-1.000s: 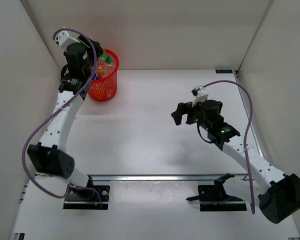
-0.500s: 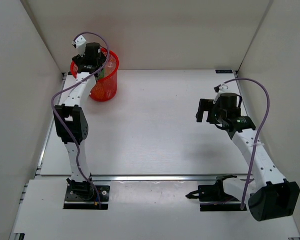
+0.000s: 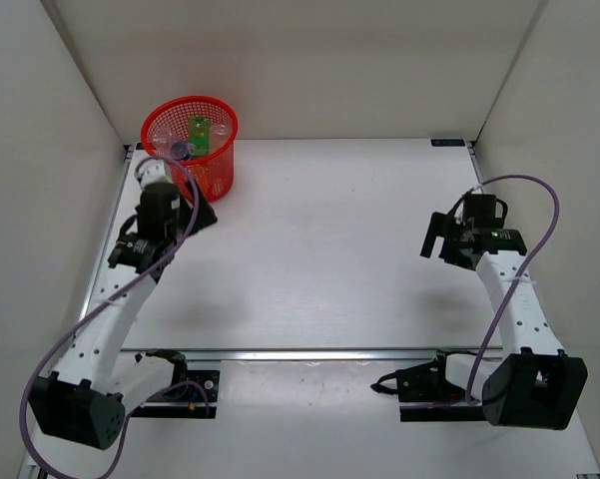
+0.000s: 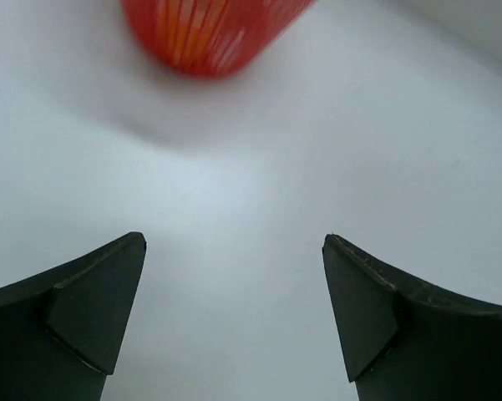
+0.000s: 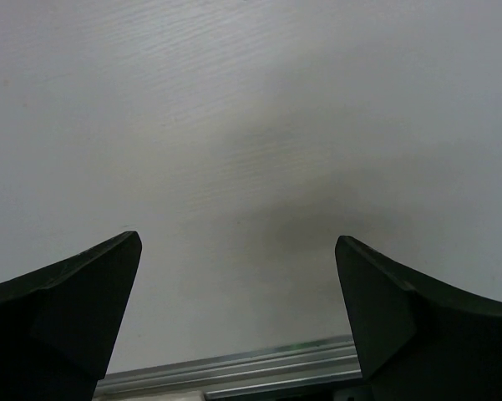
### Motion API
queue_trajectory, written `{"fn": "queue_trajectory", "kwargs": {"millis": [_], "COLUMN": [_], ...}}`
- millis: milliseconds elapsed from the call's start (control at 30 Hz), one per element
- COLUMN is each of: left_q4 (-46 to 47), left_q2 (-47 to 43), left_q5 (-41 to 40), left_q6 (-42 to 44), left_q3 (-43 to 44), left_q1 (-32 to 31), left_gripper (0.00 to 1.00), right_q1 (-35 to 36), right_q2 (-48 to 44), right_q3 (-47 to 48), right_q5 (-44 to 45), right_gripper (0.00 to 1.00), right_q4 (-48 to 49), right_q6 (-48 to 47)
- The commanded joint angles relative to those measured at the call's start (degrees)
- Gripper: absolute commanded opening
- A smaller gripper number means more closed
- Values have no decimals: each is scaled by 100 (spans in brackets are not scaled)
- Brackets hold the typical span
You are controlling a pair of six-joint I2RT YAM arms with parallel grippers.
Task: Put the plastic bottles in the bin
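Bottles [image 3: 164, 133] sit in the red bin [image 3: 218, 172], and both grippers hold nothing.
On the white table [image 3: 319, 239] the bin stands mouth up, far off at 11 o'clock in the top view. The left gripper [image 3: 198, 214] is well above the table and out from its base, fingers wide apart, with the bin at its 12 o'clock. The right gripper [image 3: 435, 238], wide apart too, is well away at 3 o'clock. A green bottle [image 3: 199, 133] and clear ones show inside. I see none outside, so the job looks done.
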Motion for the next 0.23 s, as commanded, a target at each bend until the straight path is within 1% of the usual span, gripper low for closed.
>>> {"fn": "queue_trajectory", "kwargs": {"millis": [0,33,100,200], "left_q4": [-1050,-1296,-1429,-1500], "left_q2": [-407,-601,-1004,-1524], "left_q5": [341,253,252,419], "left_q6": [-324,-402,-517,-710], "left_q3": [-1004,-1207,-1576,-1762], "left_q1": [-172,-190,-112,56], "left_gripper": [99,98,98,99], "right_q1": [-150,-150,-36,-70], "right_q2": [-216,-357,-699,-868], "right_q3": [-173,-191,-323,-411], "right_q5": [315,279,279,174], "right_gripper": [99,99,99,100], "right_q4": [-362,-283,-126,-159], "right_q6": [-47,-82,-135,-39]}}
